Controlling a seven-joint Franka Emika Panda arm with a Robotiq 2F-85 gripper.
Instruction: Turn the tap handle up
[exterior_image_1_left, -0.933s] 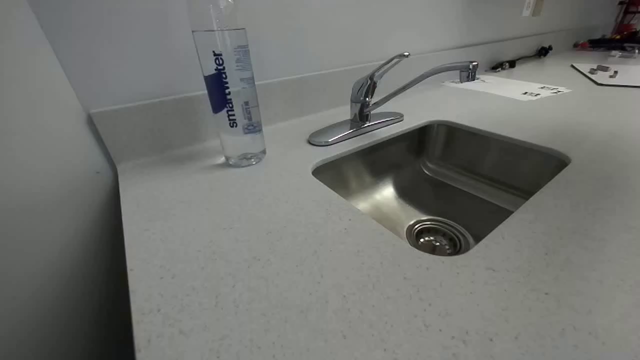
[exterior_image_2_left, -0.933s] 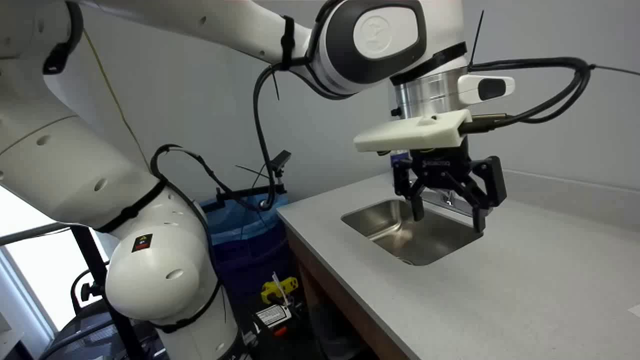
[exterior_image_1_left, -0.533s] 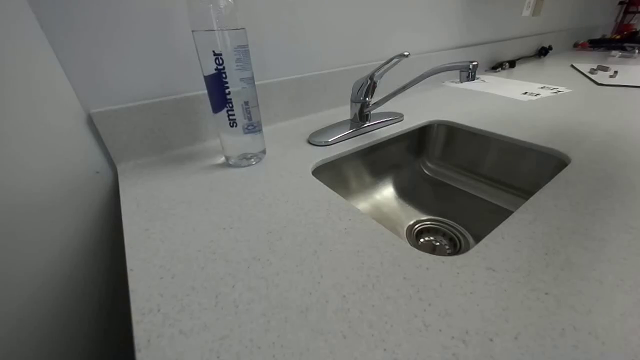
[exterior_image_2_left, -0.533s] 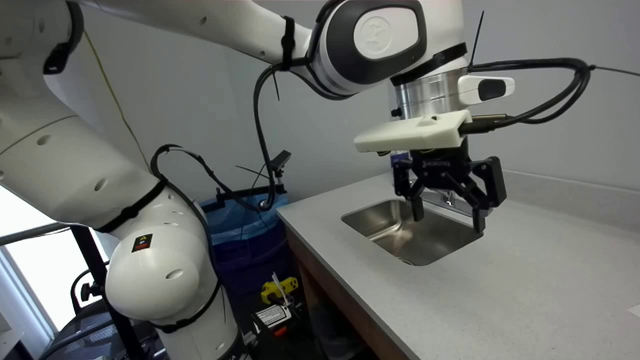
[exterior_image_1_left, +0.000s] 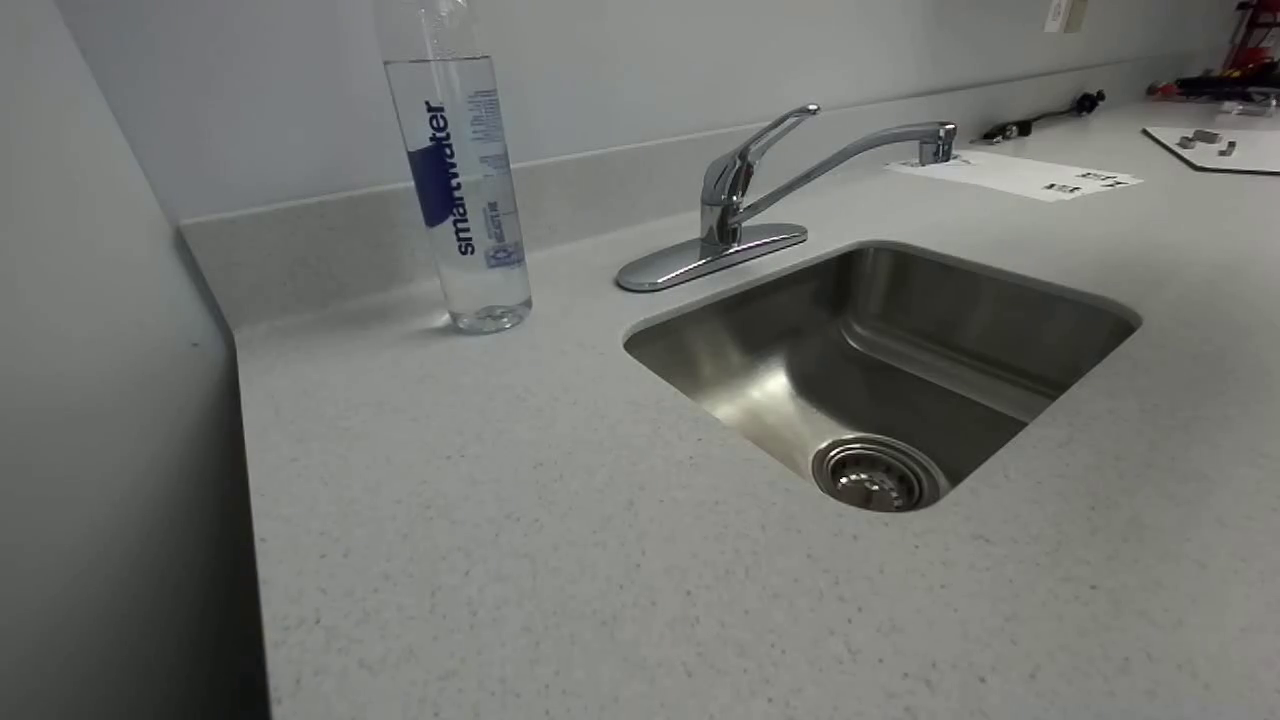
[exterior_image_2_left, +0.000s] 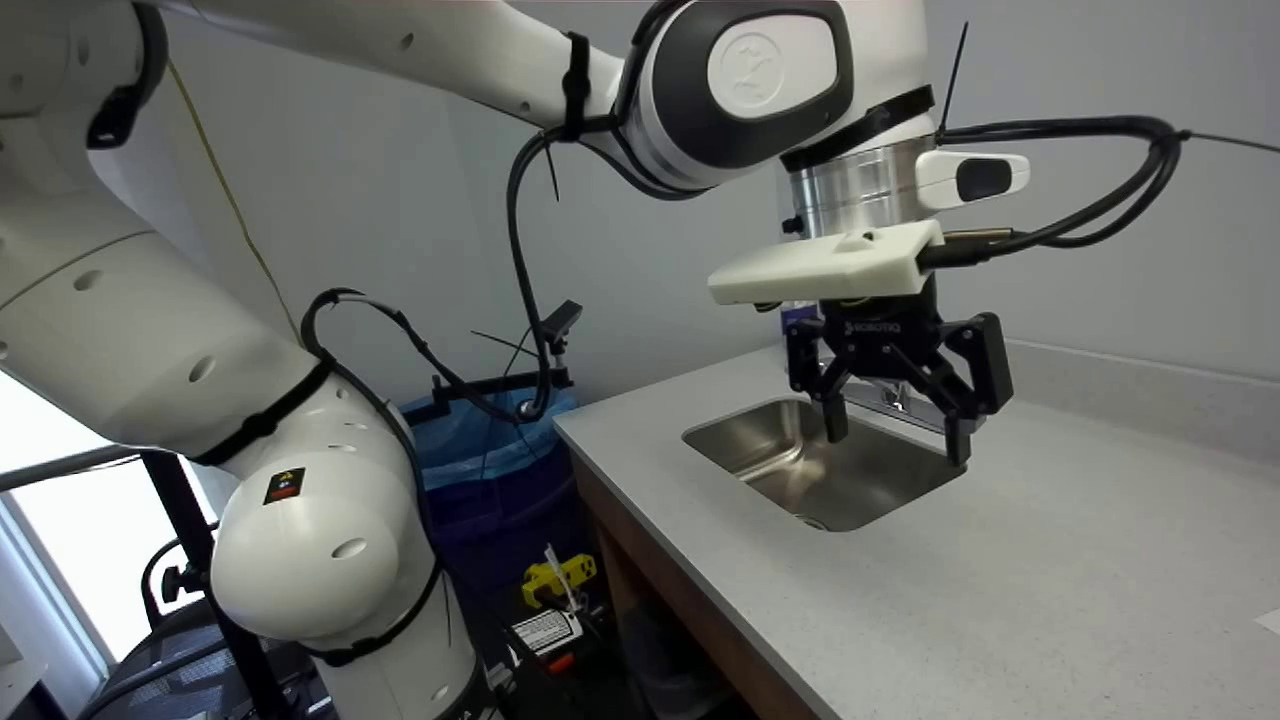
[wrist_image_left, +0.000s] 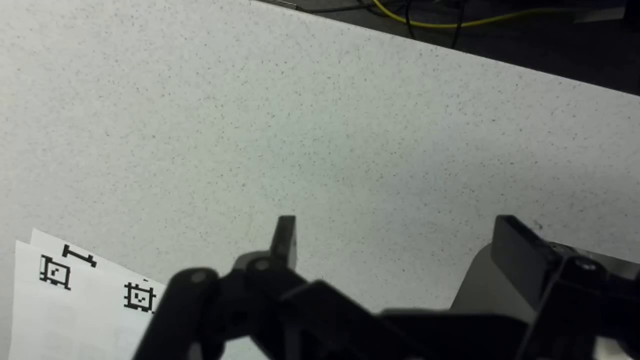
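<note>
The tap handle (exterior_image_1_left: 780, 132) is a short chrome lever on top of the silver faucet. In an exterior view it slants up and away from the faucet's round body, above the long thin spout (exterior_image_1_left: 850, 165). In an exterior view the faucet's base (exterior_image_2_left: 900, 400) shows only in part behind my gripper, and the handle cannot be made out there. My gripper (exterior_image_2_left: 896, 435) is open and empty, pointing down in the air in front of the faucet. In the wrist view the gripper's fingers (wrist_image_left: 395, 220) are wide apart with only counter beneath; the handle is out of that view.
A steel sink (exterior_image_1_left: 960, 310) is set in the pale counter (exterior_image_1_left: 450, 500), in front of the faucet; it also shows below the gripper (exterior_image_2_left: 830, 480). A tall water bottle (exterior_image_1_left: 460, 200) stands beside the faucet. Printed paper (wrist_image_left: 65, 320) lies on the counter. A wall runs behind.
</note>
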